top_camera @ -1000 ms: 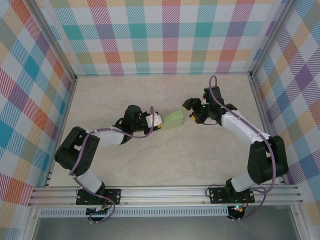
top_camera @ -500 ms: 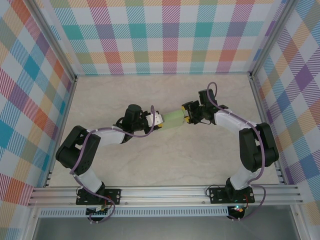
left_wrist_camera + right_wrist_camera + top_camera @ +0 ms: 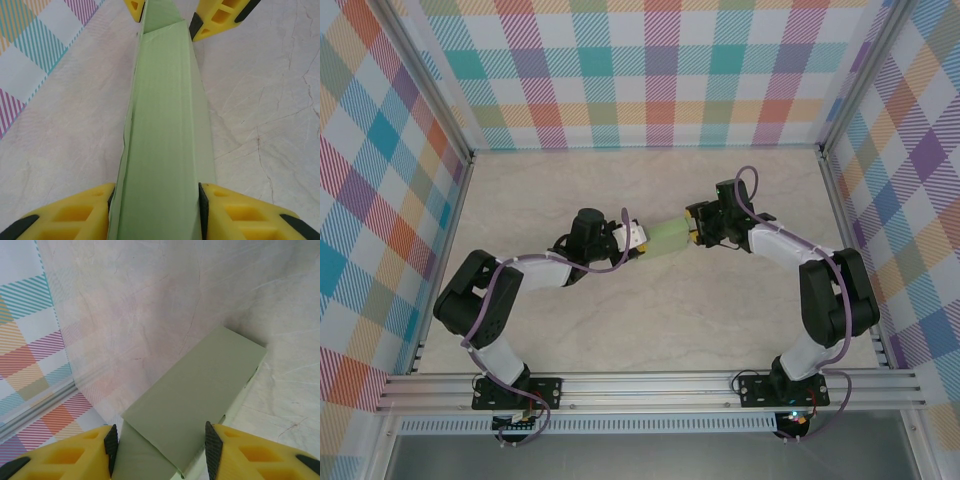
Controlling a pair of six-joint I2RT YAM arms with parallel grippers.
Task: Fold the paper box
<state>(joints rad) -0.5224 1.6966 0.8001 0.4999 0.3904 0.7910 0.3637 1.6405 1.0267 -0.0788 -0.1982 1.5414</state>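
Holds the long, pale light-green paper box [image 3: 668,236] of thin card between the two arms, near the middle of the beige marble-patterned table [image 3: 620,330] and seemingly lifted a little above it. Grips one end with the left gripper [image 3: 642,241], closed with its yellow fingers [image 3: 75,215] pressed on both long sides. Takes the opposite end with the right gripper [image 3: 692,229], closed around the narrow width, pads apparently touching both edges. Looks already folded into a slim rectangular shape, with the end flap [image 3: 162,27] seeming not fully tucked. Judged very light, hollow and easy to crush: too much squeeze probably dents the walls, too little lets the smooth card slip. Better to take hold at the ends, near the creases and corners where the card is stiffest, not on the wide flat faces in the middle. Needs slow, matched moves of both arms, otherwise risks twisting or tearing at the folds.
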